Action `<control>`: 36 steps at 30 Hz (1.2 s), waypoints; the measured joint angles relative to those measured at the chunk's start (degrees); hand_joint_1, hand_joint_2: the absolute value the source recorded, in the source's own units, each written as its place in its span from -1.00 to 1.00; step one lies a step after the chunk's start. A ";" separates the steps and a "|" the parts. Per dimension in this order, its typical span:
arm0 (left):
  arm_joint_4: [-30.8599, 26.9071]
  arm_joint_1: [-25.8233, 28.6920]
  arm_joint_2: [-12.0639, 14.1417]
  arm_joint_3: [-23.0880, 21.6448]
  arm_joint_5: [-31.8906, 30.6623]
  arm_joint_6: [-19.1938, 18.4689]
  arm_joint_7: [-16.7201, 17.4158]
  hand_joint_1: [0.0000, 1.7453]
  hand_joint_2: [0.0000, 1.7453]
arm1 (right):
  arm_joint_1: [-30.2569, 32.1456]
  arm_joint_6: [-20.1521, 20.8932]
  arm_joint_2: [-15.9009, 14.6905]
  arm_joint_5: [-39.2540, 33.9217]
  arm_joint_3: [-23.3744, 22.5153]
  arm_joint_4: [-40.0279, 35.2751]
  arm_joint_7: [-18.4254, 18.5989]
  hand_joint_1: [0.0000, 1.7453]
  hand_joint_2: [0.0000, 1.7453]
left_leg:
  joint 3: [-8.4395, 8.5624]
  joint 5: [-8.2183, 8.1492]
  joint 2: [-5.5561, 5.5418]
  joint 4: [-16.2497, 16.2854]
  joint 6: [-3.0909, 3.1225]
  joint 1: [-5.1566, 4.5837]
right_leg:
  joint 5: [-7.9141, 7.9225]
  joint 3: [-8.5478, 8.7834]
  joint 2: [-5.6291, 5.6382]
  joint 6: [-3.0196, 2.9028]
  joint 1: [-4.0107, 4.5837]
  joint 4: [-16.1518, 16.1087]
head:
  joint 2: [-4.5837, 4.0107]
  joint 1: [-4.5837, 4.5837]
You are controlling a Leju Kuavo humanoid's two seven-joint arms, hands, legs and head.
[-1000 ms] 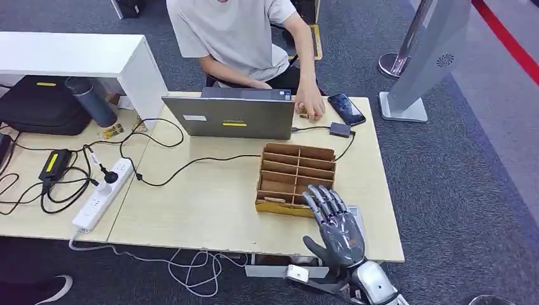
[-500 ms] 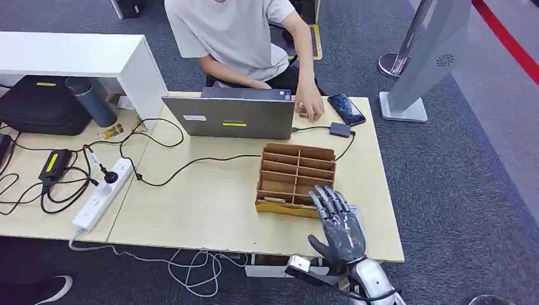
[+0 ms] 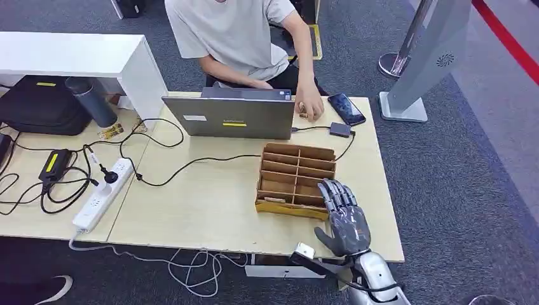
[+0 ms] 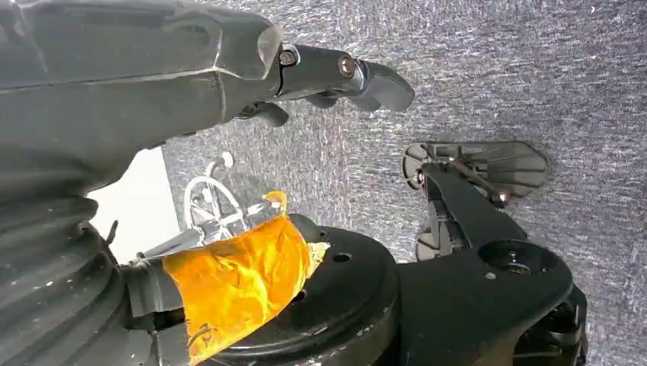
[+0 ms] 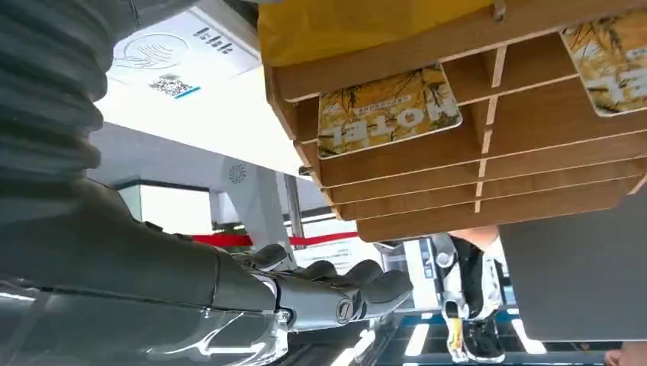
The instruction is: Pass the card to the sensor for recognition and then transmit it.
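Note:
A wooden compartment box (image 3: 296, 173) stands on the table (image 3: 203, 210), right of centre. A yellow card (image 5: 389, 111) lies in one of its front compartments, and a second yellow card (image 5: 612, 55) lies in another. My right hand (image 3: 344, 219) hovers open at the box's front right corner, fingers stretched forward, holding nothing. A white pad with a QR code (image 5: 180, 58), likely the sensor, lies beside the box near this hand. My left hand (image 4: 229, 84) hangs over the grey carpet with its fingers (image 4: 371, 77) loosely extended and nothing in them.
A person (image 3: 241, 38) sits behind an open laptop (image 3: 230, 117), one hand resting by a phone (image 3: 346, 108). A power strip (image 3: 102, 194) and cables lie on the left. A grey kiosk stand (image 3: 423, 60) rises on the carpet at the right.
My right hand has shifted a little to the right, from in front of the box to its front right corner. It stays open. The person and box have not moved.

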 joint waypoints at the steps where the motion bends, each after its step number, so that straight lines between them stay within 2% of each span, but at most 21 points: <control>1: 0.00 0.00 0.00 0.00 -0.11 0.00 0.00 -1.00 1.00 | -0.07 -0.02 0.09 0.00 -0.15 0.05 0.00 -1.00 1.00 | 0.00 0.00 0.00 0.00 0.00 0.00 | 0.00 0.00 0.00 0.00 0.00 0.00 | 0.00 0.00; 12: 0.00 -0.01 0.00 0.02 -0.46 0.09 0.00 -1.00 1.00 | -0.23 -0.11 1.05 -0.52 -0.39 0.46 -1.16 -1.00 1.00 | 0.00 0.00 0.00 0.00 0.00 0.00 | 0.00 0.00 0.00 0.00 0.00 0.00 | 0.00 0.00; 19: 0.00 -0.01 0.00 0.06 -0.63 0.33 0.00 -1.00 1.00 | -0.49 -0.11 2.23 -1.03 1.35 0.44 -1.33 -1.00 1.00 | 0.00 0.00 0.00 0.00 0.00 0.00 | 0.00 0.00 0.00 0.00 0.00 0.01 | 0.00 0.00; 36: 0.00 -0.10 0.00 0.31 -1.99 -0.22 -0.04 -1.00 1.00 | -5.45 -0.11 3.30 -0.06 3.71 4.18 2.75 -1.00 1.00 | 0.00 0.04 0.00 0.00 -0.03 0.00 | 0.01 0.00 0.00 -0.01 0.00 0.01 | 0.00 -0.02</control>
